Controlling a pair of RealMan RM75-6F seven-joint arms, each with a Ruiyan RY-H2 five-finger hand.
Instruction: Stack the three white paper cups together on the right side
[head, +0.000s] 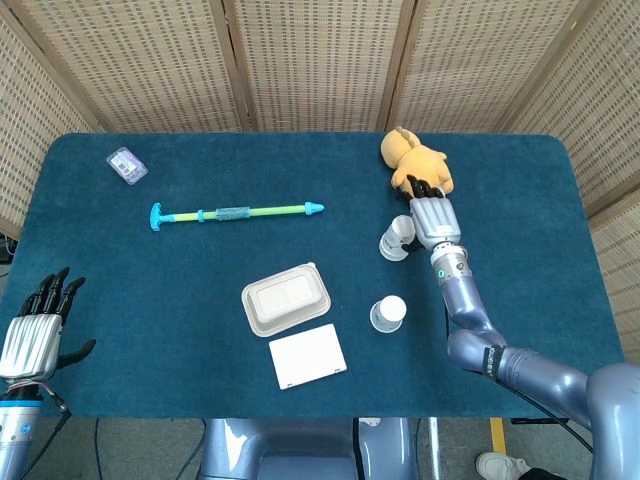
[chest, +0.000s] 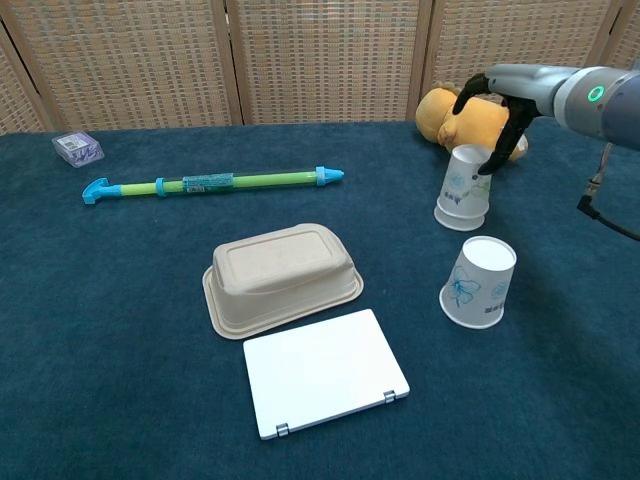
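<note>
At the table's near left corner the left hand (head: 30, 335) hovers with its dark fingers spread apart, holding nothing and touching nothing, well apart from every cup. Moving rightward past the green and blue water squirter (chest: 213, 182), the beige takeaway box (chest: 282, 272) and the white flat case (chest: 323, 371), a lone white paper cup (chest: 479, 281) stands upside down on the blue cloth. Just behind it sits the stacked pair of cups (chest: 464, 187), one nested over the other, also upside down. The right hand (chest: 497, 100) is arched over that stack from above, fingers loosely spread and curved downward; one fingertip lies at the top cup's edge, though whether it truly touches cannot be told, and nothing is gripped. The right forearm reaches in from the right, just in front of the yellow plush toy (chest: 459, 118).
</note>
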